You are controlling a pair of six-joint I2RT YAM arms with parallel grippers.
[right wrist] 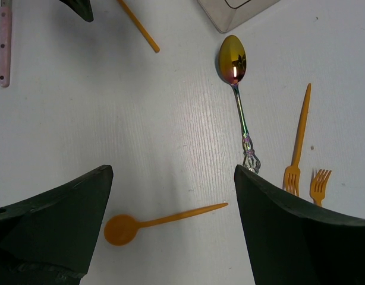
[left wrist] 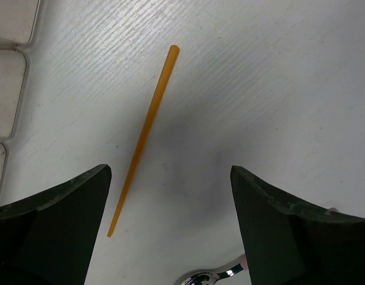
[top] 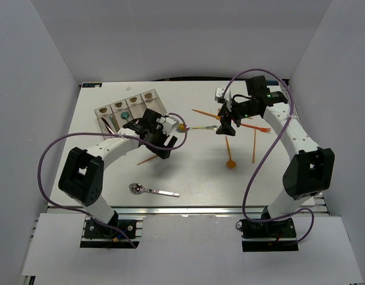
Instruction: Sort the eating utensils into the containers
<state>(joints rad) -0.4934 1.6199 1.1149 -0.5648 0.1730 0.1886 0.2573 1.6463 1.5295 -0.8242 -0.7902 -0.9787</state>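
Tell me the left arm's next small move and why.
Probably nudge the left gripper sideways until the orange stick sits midway between its fingers. The jaws stand open and empty, and the stick lies off-centre, its near end close to one finger, so descending now might pin it.

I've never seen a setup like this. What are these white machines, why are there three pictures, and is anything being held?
The left arm and right arm are robot arms bolted to a table. The wide picture looks down from above. The other two come from a camera on each wrist, the dark shapes being that arm's own fingers. The left end effector and right end effector are open, holding nothing. On the table lie clear containers, a silver spoon, a rainbow-tinted spoon, an orange spoon, orange forks and an orange stick.
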